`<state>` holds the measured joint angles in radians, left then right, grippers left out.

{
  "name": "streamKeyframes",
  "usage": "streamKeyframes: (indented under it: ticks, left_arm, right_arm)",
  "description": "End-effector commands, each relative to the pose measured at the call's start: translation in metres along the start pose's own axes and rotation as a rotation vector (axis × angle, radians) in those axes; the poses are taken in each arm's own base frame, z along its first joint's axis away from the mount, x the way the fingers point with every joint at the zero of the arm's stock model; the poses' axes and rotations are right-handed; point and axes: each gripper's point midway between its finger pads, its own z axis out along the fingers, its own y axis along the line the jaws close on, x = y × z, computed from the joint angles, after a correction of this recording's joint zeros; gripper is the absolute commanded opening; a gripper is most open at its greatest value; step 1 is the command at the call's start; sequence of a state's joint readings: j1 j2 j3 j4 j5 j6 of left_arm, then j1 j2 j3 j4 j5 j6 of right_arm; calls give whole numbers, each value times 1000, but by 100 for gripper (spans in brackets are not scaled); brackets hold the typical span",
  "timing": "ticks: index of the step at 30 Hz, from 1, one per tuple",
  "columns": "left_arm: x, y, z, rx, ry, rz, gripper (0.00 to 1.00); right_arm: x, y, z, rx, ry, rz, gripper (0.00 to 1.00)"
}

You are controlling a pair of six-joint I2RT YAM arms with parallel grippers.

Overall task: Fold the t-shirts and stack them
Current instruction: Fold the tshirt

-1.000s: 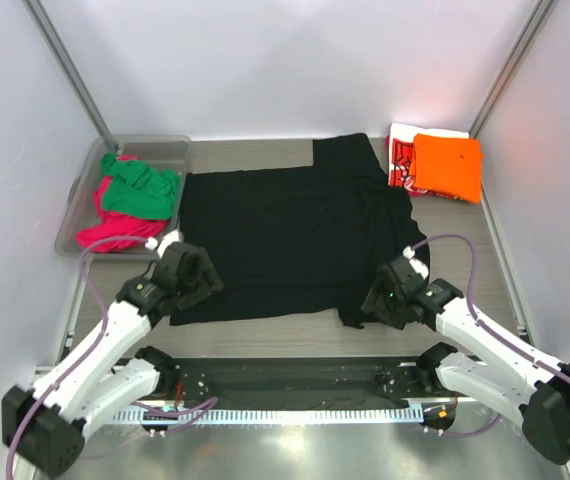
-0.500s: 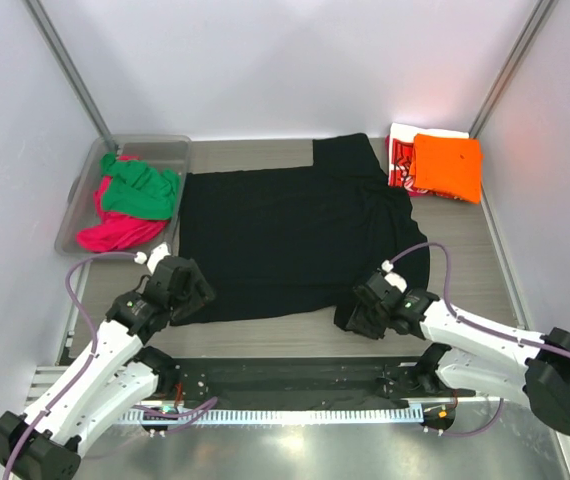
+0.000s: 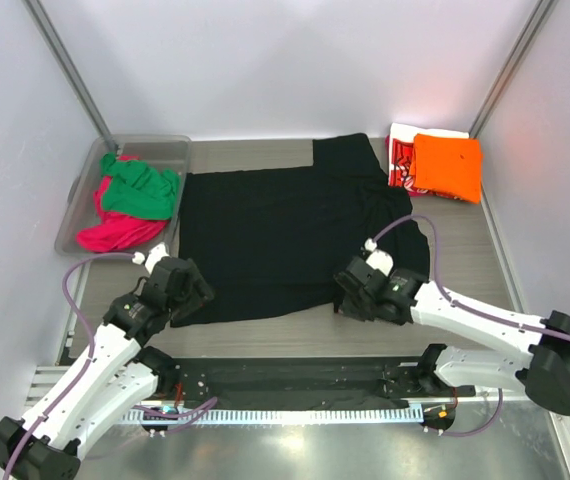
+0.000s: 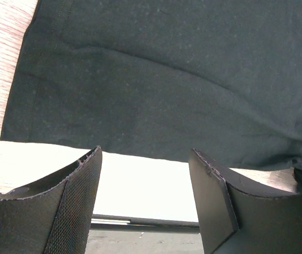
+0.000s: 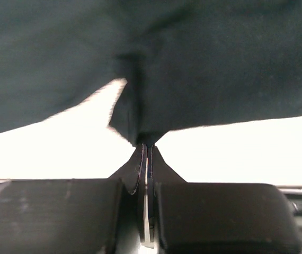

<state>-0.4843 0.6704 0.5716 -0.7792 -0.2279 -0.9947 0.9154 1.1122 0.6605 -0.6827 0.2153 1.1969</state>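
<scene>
A black t-shirt (image 3: pixel 285 230) lies spread flat across the middle of the table. My right gripper (image 3: pixel 345 298) is shut on a bunched fold of its near hem, right of centre. In the right wrist view the fingertips (image 5: pixel 147 145) pinch the dark cloth (image 5: pixel 193 53). My left gripper (image 3: pixel 197 297) stands open at the shirt's near left corner. Its fingers (image 4: pixel 82 185) sit just short of the hem (image 4: pixel 167 79), with nothing between them. A folded orange t-shirt (image 3: pixel 448 167) lies on a red-and-white one (image 3: pixel 398 160) at the back right.
A clear plastic bin (image 3: pixel 80 205) at the back left holds a green t-shirt (image 3: pixel 140 190) over a magenta one (image 3: pixel 115 230). A dark rail (image 3: pixel 285 375) runs along the table's near edge between the arm bases. Walls enclose three sides.
My right gripper slid left along the near hem and shut on the cloth. The left gripper drew back a little and stayed open.
</scene>
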Motion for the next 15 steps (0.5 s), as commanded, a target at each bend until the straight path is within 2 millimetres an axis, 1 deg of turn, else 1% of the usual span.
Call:
streamKeyframes:
  ticks: [1, 2, 3, 4, 5, 6, 7, 8, 9, 10, 11, 12, 13, 14, 15]
  left_arm:
    - [-5, -1, -2, 4, -29, -14, 67]
    - [-6, -1, -2, 7, -31, -15, 67]
    - [-5, -2, -2, 6, -30, -13, 67]
    - [-6, -2, -2, 8, -32, -15, 67]
    - [-5, -2, -2, 8, -30, -15, 67]
    - [-6, -2, -3, 11, -32, -16, 67]
    - [-6, -2, -2, 9, -31, -15, 67]
    - [-6, -2, -3, 11, -31, -14, 67]
    - [-6, -2, -2, 10, -31, -15, 67]
    - [-6, -2, -2, 11, -30, -15, 67]
    - [-5, -2, -2, 9, -31, -15, 67]
    - [-5, -2, -2, 9, -28, -12, 67]
    - [-5, -2, -1, 7, -26, -12, 67]
    - [-5, -2, -1, 8, -24, -12, 67]
    - [-4, -2, -1, 9, -20, -9, 67]
  right_arm:
    - [-38, 9, -43, 45, -136, -81, 1]
    - [-42, 12, -50, 44, -147, -100, 1]
    - [-51, 25, -64, 20, -167, -104, 1]
    - [-52, 20, -70, 54, -160, -125, 1]
    - [-54, 21, -71, 74, -155, -164, 1]
    - [-60, 32, -81, 57, -164, -170, 1]
    - [-61, 27, -85, 93, -158, -194, 1]
    - [-64, 27, -85, 117, -163, -224, 1]
    - [-69, 30, -89, 118, -179, -236, 1]
    - [-77, 25, -89, 153, -216, -250, 1]
    - [-80, 24, -89, 166, -229, -264, 6]
    - [-81, 20, -85, 196, -228, -305, 23]
    - [-83, 15, -83, 230, -238, -319, 58]
    - [-82, 10, -81, 258, -234, -329, 69]
    - [-80, 4, -76, 293, -223, -339, 74]
